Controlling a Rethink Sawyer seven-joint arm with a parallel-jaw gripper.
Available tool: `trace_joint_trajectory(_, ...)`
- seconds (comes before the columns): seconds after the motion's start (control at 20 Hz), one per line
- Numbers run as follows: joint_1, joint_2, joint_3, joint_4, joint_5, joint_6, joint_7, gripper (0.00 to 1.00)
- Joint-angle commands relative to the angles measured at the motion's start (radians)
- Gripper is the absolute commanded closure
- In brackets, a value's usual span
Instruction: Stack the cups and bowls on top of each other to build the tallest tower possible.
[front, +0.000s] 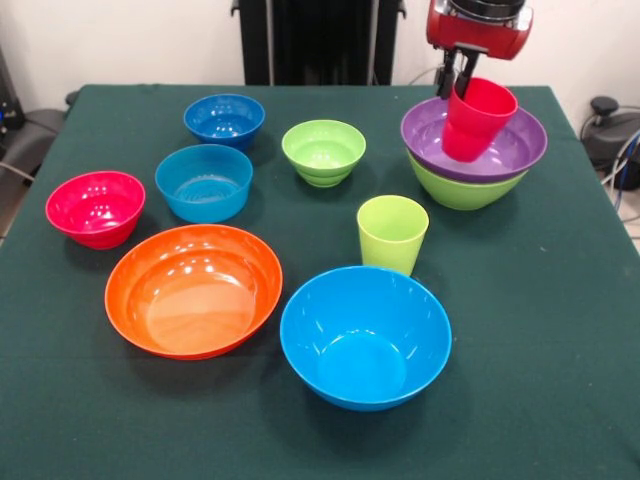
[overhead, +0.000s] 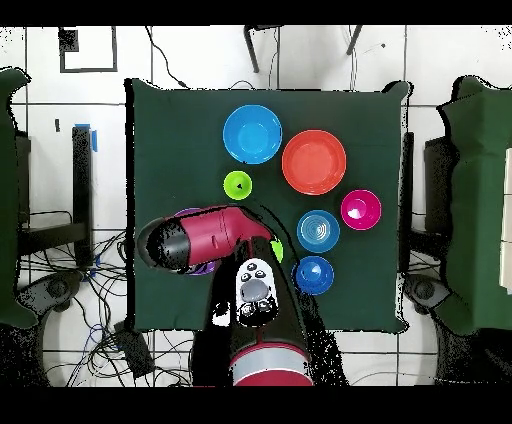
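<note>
Front view: gripper (front: 455, 82) at upper right, its fingers clamped on the rim of the red cup (front: 478, 120). The cup is tilted, its base down inside the purple bowl (front: 512, 148), which is nested in the large lime-green bowl (front: 460, 190); these make the tower so far. Whether the cup base rests on the purple bowl or hangs just above it I cannot tell. Loose on the green table (front: 560, 330): lime-green cup (front: 392, 233) just in front of the tower, large light blue bowl (front: 365, 335) nearest the camera, large orange bowl (front: 193, 290) beside it, small pink-red bowl (front: 95, 208) at left, small light blue bowl (front: 204, 182), small dark blue bowl (front: 224, 120) and small lime-green bowl (front: 323, 152) further back.

Overhead view: the arm (overhead: 205, 238) covers the tower; only a sliver of purple shows beneath it. The gripper itself is hidden here. The loose bowls and the lime-green cup sit apart from each other, none stacked.

Step in hand, as judged: placing the red cup on the tower. Next move calls for levelling the cup, letting go, then lifting straight up so the rim is not dragged.
</note>
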Motion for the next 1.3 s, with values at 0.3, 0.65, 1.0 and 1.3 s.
trace_joint_trajectory(0.3, 0.005, 0.052, 0.042, 0.004, 0.041, -0.117, 0.107, 1.0)
trace_joint_trajectory(0.65, -0.004, 0.059, 0.049, 0.022, 0.069, -0.123, 0.091, 1.0)
trace_joint_trajectory(1.0, -0.002, 0.06, 0.033, 0.036, 0.069, -0.126, 0.084, 1.0)
trace_joint_trajectory(1.3, -0.002, 0.059, 0.03, 0.056, 0.068, -0.14, 0.09, 1.0)
